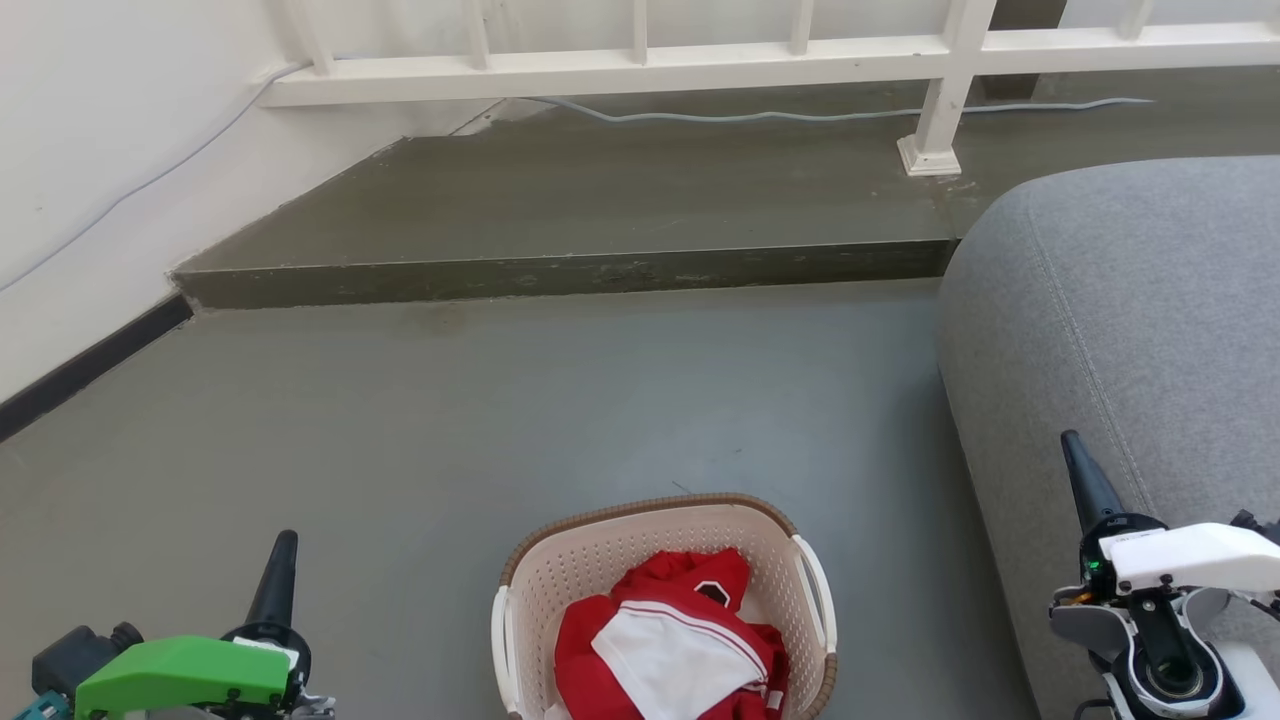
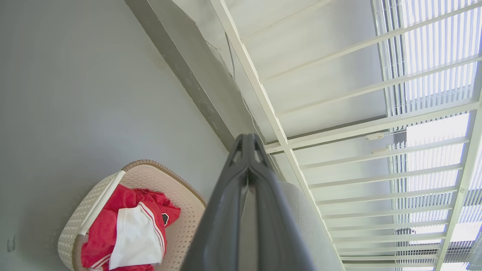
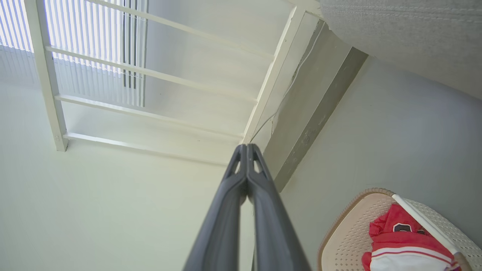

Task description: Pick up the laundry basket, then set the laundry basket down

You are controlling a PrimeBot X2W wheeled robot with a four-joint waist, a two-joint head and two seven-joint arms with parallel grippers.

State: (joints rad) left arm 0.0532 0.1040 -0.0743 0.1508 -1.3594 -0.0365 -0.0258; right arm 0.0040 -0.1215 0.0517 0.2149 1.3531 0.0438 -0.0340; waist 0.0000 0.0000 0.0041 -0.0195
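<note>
The laundry basket (image 1: 600, 560) sits on the grey floor at the bottom centre of the head view, cream with perforated walls, a brown rim and white side handles, holding red and white clothes (image 1: 670, 640). My left gripper (image 1: 283, 545) is at the lower left, well to the left of the basket, fingers pressed together and empty. My right gripper (image 1: 1072, 445) is at the lower right, over the sofa edge, also shut and empty. The left wrist view shows the basket (image 2: 180, 210) at lower left of the gripper (image 2: 246, 139). In the right wrist view the basket (image 3: 350, 233) lies lower right of the gripper (image 3: 246, 148).
A grey sofa (image 1: 1130, 330) fills the right side, close to the basket. A raised concrete step (image 1: 560, 270) crosses the floor ahead, with a white railing (image 1: 640, 65) and a cable (image 1: 800, 115) on it. A white wall (image 1: 90, 180) runs along the left.
</note>
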